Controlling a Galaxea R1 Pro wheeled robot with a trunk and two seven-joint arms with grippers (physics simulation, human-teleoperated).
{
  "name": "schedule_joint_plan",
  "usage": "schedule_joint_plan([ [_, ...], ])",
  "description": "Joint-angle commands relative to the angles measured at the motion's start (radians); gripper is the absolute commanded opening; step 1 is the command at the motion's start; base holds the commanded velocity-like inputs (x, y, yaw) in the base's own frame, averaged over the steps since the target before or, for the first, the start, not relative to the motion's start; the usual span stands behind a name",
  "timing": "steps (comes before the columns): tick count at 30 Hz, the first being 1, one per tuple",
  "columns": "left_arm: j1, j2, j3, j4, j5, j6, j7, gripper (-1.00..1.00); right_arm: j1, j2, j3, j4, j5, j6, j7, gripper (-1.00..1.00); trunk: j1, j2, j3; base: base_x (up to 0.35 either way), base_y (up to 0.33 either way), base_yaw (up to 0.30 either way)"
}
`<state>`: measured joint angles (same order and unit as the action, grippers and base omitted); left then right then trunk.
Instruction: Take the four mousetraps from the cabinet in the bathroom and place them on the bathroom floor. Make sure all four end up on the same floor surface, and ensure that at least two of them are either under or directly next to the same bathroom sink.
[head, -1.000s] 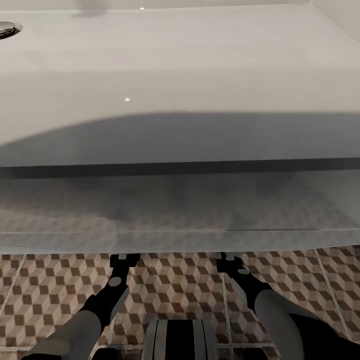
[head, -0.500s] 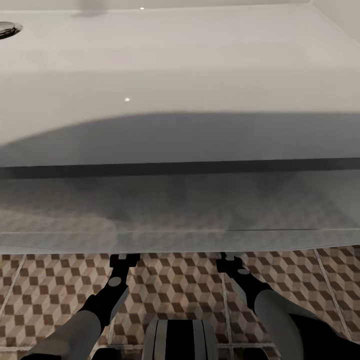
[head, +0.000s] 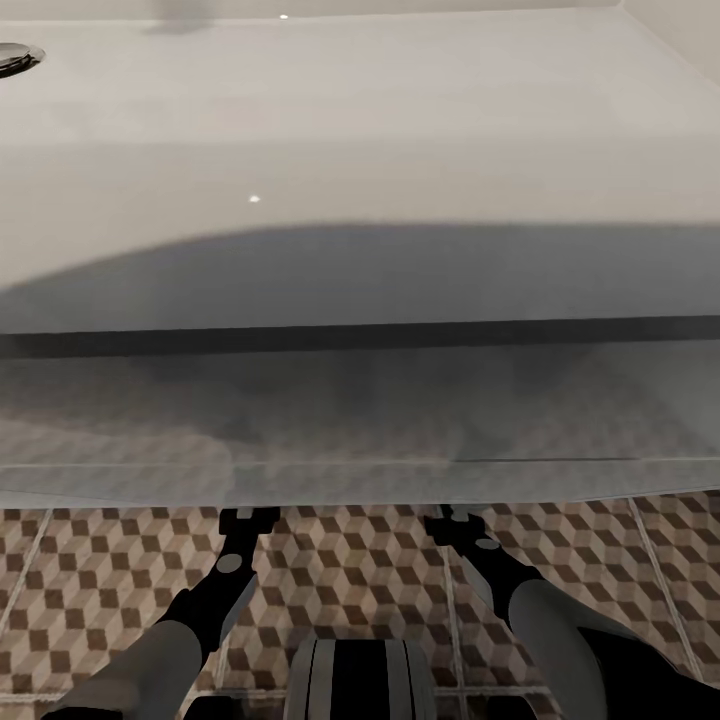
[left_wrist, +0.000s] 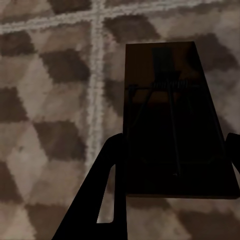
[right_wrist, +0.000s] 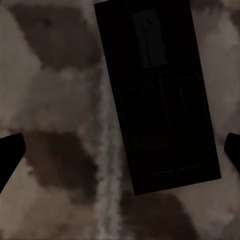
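Observation:
A dark brown mousetrap (left_wrist: 165, 70) with a thin wire spring sits low over the cube-patterned bathroom floor (left_wrist: 45, 125), and my left gripper (left_wrist: 175, 142) is shut on its two long edges. A second mousetrap (right_wrist: 155, 90) lies flat on the tiles between the wide-apart fingers of my open right gripper (right_wrist: 125, 142), touching neither finger. In the head view both grippers, left (head: 248, 518) and right (head: 452, 522), reach under the front edge of the white sink (head: 400, 120). The cabinet is out of view.
The sink's white vanity front (head: 400, 420) hangs close above both wrists and hides the fingertips from the head camera. A chrome drain (head: 15, 55) sits at the basin's far left. Patterned floor (head: 350, 570) stretches to both sides of my arms.
In the head view my right gripper's fingers have spread slightly wider. The left arm and the camera have stayed still.

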<state>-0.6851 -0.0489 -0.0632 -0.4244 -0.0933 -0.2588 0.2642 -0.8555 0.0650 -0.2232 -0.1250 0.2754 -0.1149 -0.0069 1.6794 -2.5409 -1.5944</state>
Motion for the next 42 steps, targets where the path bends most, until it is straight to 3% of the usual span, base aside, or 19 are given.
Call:
schedule_joint_plan([
  [1, -0.001, 0.001, -0.004, 0.001, -0.011, 0.0, 0.012, -1.0, 0.0, 0.001, -0.008, 0.001, 0.01, -0.003, -0.001, 1.0, 0.0, 0.0, 0.0, 0.0, 0.0, 0.0],
  [27, 0.001, 0.004, -0.003, 0.005, -0.004, -0.003, 0.001, -1.0, 0.0, 0.001, -0.007, 0.001, 0.009, -0.003, -0.001, 1.0, 0.0, 0.0, 0.0, 0.0, 0.0, 0.0],
  [42, 0.0, -0.001, -0.001, 0.052, -0.001, -0.064, 0.0, -1.0, 0.0, 0.0, -0.007, 0.001, 0.009, -0.002, -0.001, 1.0, 0.0, 0.0, 0.0, 0.0, 0.0, 0.0],
])
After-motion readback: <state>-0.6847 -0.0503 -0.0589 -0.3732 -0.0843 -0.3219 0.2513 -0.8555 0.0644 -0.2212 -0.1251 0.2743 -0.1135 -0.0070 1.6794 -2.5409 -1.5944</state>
